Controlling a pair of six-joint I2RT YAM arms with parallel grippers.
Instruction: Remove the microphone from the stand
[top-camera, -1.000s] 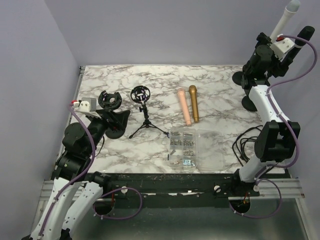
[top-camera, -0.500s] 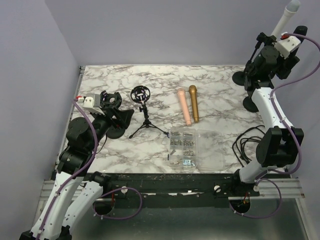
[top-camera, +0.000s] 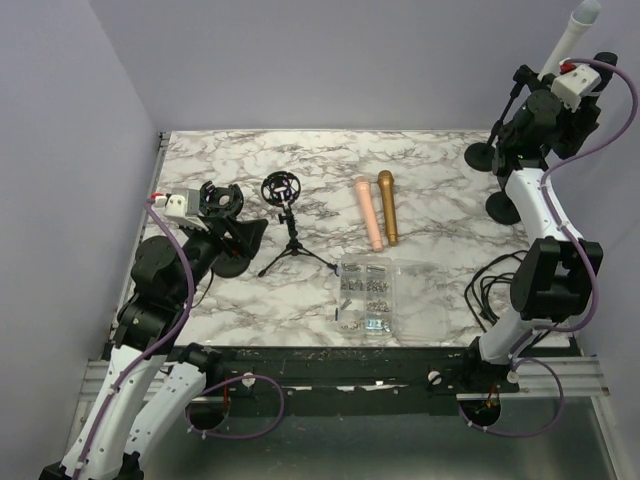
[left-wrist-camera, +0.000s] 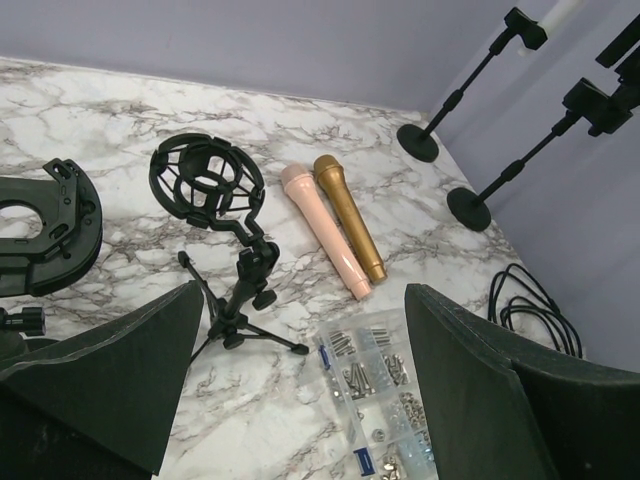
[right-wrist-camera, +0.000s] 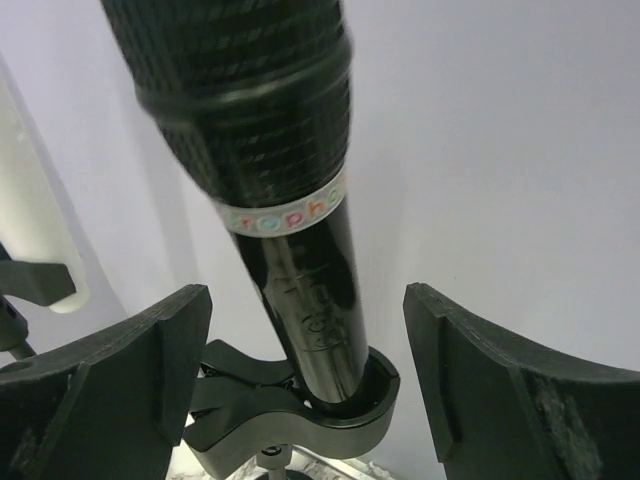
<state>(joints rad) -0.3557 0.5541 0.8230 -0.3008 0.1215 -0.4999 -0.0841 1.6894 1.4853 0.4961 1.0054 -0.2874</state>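
right gripper (right-wrist-camera: 307, 295) has swung in around the stand top since a second ago. its jaws are spread and not pinching yet, so the grasp looks next. black microphone (right-wrist-camera: 290, 200) sits between the jaws with a gap on each side, long axis near upright, head up, tail seated in the stand clip (right-wrist-camera: 300, 415) under the jaws. left gripper (left-wrist-camera: 305, 290) spread wide, nothing between.

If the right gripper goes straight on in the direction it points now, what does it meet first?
Most likely the black microphone, seated in the stand clip: it stands ahead of the open right gripper. How far ahead is unclear.
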